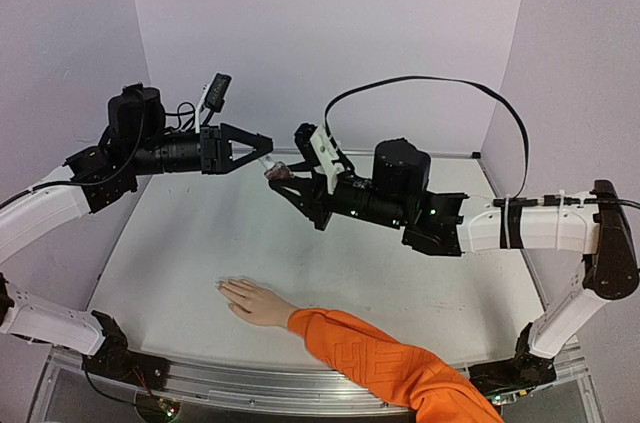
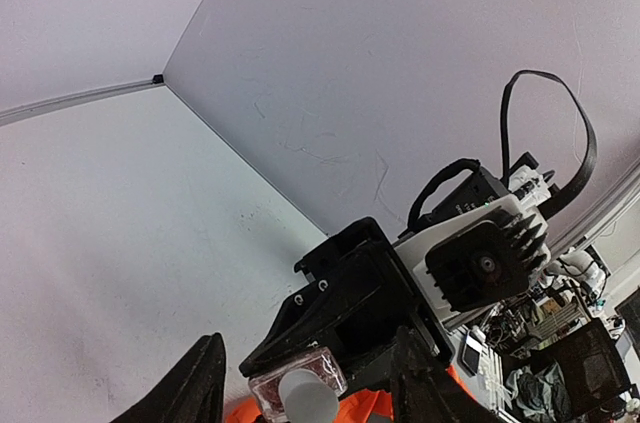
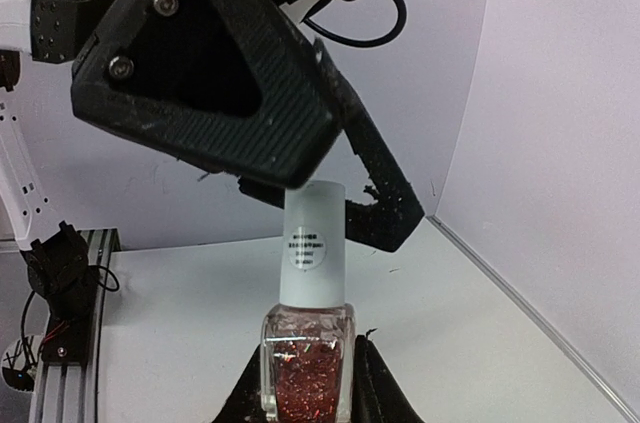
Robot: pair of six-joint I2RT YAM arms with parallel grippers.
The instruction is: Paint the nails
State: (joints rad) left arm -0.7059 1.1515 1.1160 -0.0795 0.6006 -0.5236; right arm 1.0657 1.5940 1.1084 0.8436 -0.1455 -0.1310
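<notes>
A pale beige hand with an orange sleeve lies flat on the table near the front. Its nails at the fingertips are barely distinguishable. My right gripper is shut on a nail polish bottle of red glitter with a white cap and holds it high above the table. My left gripper is open and faces it. In the left wrist view its fingers stand on either side of the cap without touching it.
Lilac walls close the white table at the back and both sides. A black cable arcs over my right arm. A metal rail runs along the near edge.
</notes>
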